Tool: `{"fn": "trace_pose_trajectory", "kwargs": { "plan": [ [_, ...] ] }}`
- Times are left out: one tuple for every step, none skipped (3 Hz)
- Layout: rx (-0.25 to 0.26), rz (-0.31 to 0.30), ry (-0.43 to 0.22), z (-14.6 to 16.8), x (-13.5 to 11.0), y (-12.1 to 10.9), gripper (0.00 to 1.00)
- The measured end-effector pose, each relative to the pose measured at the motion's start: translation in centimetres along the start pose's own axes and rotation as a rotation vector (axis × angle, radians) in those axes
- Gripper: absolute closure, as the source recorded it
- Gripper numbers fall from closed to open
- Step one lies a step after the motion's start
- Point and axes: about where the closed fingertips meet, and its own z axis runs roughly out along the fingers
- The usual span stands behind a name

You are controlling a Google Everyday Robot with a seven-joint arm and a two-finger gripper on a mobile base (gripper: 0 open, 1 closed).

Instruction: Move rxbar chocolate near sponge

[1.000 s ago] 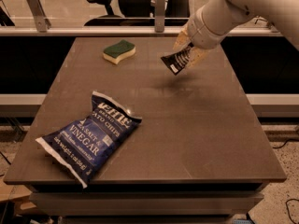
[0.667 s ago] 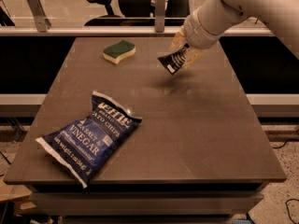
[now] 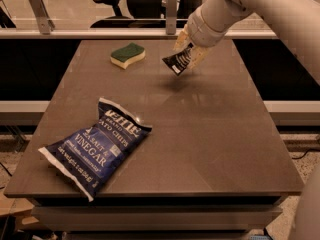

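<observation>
The rxbar chocolate (image 3: 177, 62), a small black wrapper with white lettering, hangs tilted in my gripper (image 3: 188, 54), a little above the brown table's far middle. The gripper is shut on the bar's upper end. The sponge (image 3: 128, 55), dark green on top and pale yellow below, lies on the table at the far left of the bar, roughly a bar's length and a half away. The white arm comes in from the upper right.
A large dark blue chip bag (image 3: 96, 144) lies at the front left of the table (image 3: 210, 134). A rail and office chairs stand beyond the far edge. The table's edges drop off on all sides.
The gripper has carried the bar a short way left and toward the far side, closer to the sponge. The sponge and the chip bag have not moved.
</observation>
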Motion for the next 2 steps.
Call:
{"fn": "trace_pose_trajectory", "kwargs": {
  "plan": [
    [-0.006,-0.02,-0.02,1.1,0.2,-1.0,1.0],
    [-0.018,-0.038,-0.052,2.7,0.1,-1.8,1.0]
  ]
}}
